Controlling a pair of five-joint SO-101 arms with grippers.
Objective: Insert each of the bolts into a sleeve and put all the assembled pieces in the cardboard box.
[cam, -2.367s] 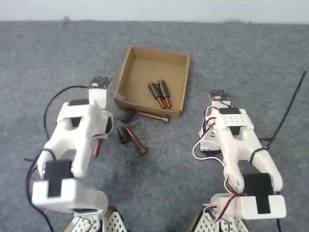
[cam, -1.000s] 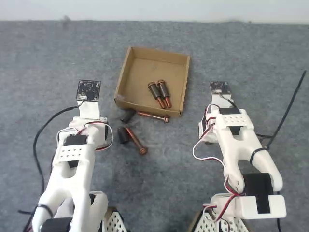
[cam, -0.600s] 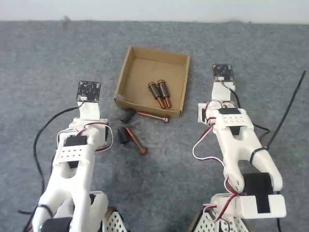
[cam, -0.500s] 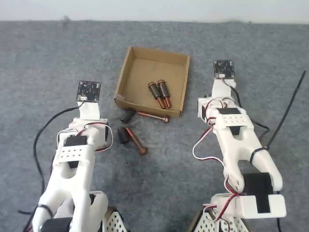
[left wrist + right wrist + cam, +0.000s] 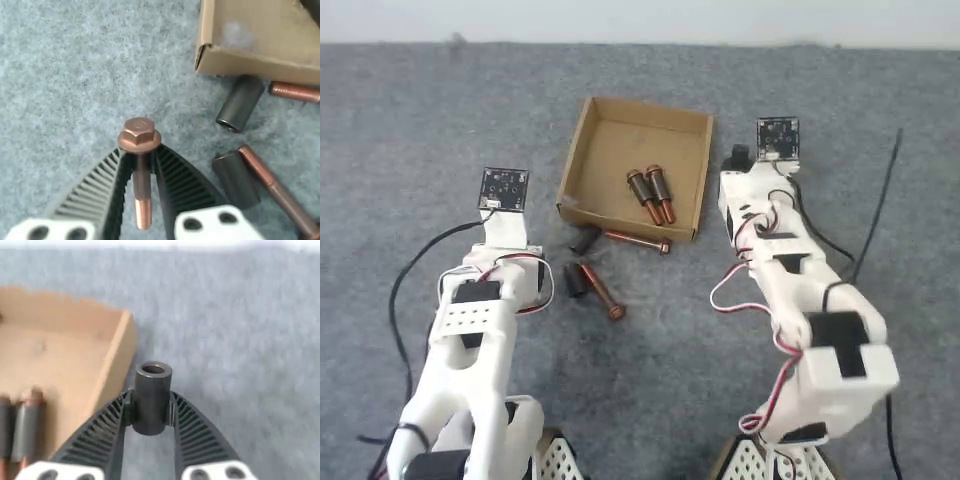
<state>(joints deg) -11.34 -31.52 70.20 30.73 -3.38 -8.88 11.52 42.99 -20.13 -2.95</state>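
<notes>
Copper bolt (image 5: 140, 136) sits clamped by its shank in our left tool (image 5: 140, 155), head outward, near the box (image 5: 240, 57) corner. Our right tool (image 5: 151, 404) pinches a black sleeve (image 5: 152, 385) across its body, just beside the box's side wall. We judge this grip leaves the bore free for mating. Open surface (image 5: 660, 380) between the arms gives room. Loose sleeves (image 5: 576, 281) and loose bolts (image 5: 638, 240) crowd the box's front edge.
</notes>
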